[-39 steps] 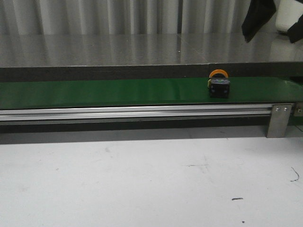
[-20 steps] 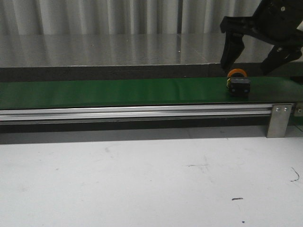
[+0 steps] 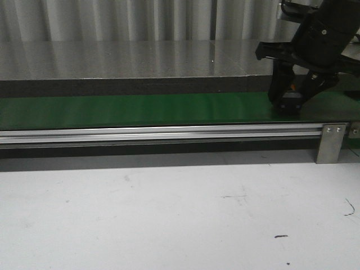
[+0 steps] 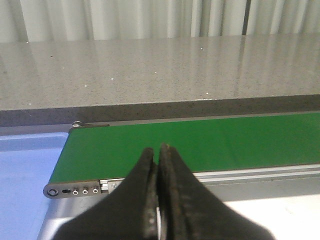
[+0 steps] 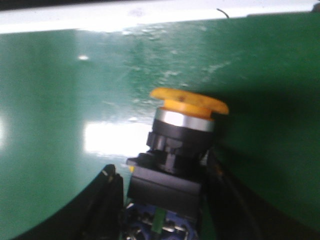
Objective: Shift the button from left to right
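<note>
The button (image 5: pixel 185 130), orange-yellow cap on a black body, lies on the green belt (image 3: pixel 140 109) near its right end. In the front view only its dark body (image 3: pixel 288 104) shows between the fingers. My right gripper (image 3: pixel 289 100) is down on the belt, open, with its fingers on either side of the button's body. In the right wrist view (image 5: pixel 161 169) a thin gap shows beside one finger (image 5: pixel 111 185). My left gripper (image 4: pixel 159 148) is shut and empty, held in front of the belt's left end (image 4: pixel 200 140).
An aluminium rail (image 3: pixel 169 134) with a metal bracket (image 3: pixel 332 140) runs along the belt's front. A grey stone counter (image 3: pixel 140 59) lies behind the belt. A white table (image 3: pixel 169 214) is in front. A blue surface (image 4: pixel 25 165) lies beside the belt's left end.
The button rode the belt to the right. My right gripper came in from the upper right and dropped down around it.
</note>
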Robot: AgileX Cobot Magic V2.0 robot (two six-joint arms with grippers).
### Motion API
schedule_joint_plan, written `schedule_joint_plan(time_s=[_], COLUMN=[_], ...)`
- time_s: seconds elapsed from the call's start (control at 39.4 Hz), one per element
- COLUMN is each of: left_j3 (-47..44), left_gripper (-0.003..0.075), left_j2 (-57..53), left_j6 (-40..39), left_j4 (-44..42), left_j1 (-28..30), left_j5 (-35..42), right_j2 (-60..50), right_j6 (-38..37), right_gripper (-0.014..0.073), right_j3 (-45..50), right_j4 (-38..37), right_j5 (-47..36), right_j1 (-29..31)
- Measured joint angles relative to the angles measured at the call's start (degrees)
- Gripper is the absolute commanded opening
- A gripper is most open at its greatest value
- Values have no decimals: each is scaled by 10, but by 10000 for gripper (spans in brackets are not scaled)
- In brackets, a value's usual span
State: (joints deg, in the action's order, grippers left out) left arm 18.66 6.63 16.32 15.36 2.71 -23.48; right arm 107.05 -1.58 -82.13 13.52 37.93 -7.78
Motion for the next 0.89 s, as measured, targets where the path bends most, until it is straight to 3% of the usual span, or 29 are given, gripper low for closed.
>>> schedule_joint_plan(time_s=[0.23,0.51,0.79,0.89], left_j3=[0,0,0,0], left_gripper=[-21,-21,-21,-21], left_j2=[0,0,0,0], left_j6=[0,0,0,0], left_j4=[0,0,0,0], left_j1=[0,0,0,0], left_j5=[0,0,0,0], right_j2=[-21,-60,5,40], right_j6=[0,0,0,0], right_gripper=[112,112,114,169], right_j3=[-21,-24,-24,-24], right_j4=[-1,-72,-116,-135], right_j5=[32,38,17,11], right_j1=[35,163,267,285])
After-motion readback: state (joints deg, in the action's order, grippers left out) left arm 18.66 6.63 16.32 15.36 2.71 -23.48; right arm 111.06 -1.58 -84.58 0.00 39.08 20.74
